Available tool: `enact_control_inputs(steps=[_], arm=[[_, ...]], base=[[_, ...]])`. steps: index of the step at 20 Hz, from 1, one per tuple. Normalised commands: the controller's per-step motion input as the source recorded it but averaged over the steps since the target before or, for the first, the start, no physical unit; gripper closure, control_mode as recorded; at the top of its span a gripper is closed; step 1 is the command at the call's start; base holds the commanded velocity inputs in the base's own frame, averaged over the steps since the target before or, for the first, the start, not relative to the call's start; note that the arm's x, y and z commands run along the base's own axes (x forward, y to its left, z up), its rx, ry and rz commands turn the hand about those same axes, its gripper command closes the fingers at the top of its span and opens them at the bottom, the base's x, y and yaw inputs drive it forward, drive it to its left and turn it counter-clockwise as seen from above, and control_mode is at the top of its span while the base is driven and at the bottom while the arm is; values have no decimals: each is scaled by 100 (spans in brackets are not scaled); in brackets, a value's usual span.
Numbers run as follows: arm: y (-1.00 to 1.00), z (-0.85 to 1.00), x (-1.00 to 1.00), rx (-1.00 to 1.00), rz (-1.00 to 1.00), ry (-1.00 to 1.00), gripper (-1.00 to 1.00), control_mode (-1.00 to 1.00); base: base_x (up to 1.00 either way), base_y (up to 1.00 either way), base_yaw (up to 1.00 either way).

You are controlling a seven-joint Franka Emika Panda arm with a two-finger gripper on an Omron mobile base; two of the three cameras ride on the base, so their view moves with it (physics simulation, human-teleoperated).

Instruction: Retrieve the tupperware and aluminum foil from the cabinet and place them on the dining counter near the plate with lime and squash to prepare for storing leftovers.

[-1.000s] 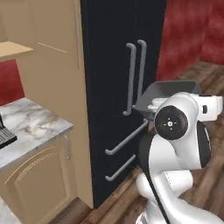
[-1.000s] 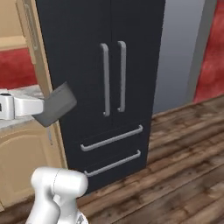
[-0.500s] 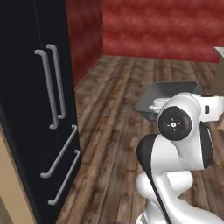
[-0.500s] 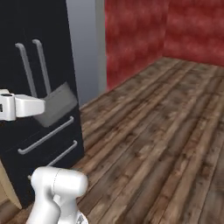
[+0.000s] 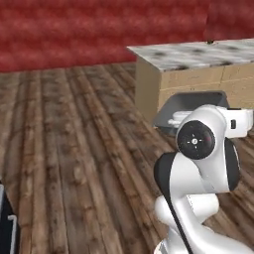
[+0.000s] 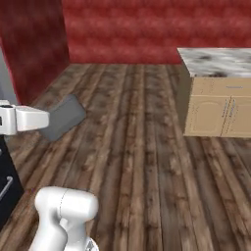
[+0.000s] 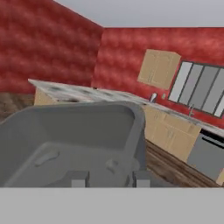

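The tupperware, a dark grey low-walled tub, hangs tilted in the air in front of my arm. In the right base view the tupperware sticks out from my white hand over the wooden floor. My gripper is shut on the tub's near wall, and the tupperware shows its bare inside. A grey-white marbled counter slab on a tan base stands ahead to the right, also seen as the counter with tan doors below. The foil, cabinet and plate are out of view.
Dark plank floor spreads wide between me and the red wall. A black fridge corner sits at the far left. In the hand view, tan wall cupboards, a window and a long counter run lie beyond.
The whole picture has swung as the base turned: the black fridge slid out to the left, and the floor, red wall and marbled counter came in. The tub stays in my gripper.
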Motion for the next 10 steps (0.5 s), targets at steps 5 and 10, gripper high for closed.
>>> enact_control_inputs(steps=[5, 10], arm=[[0, 0, 0, 0, 0, 0, 100, 100], [0, 0, 0, 0, 0, 0, 100, 100]], base=[[52, 0, -66], [84, 7, -56]])
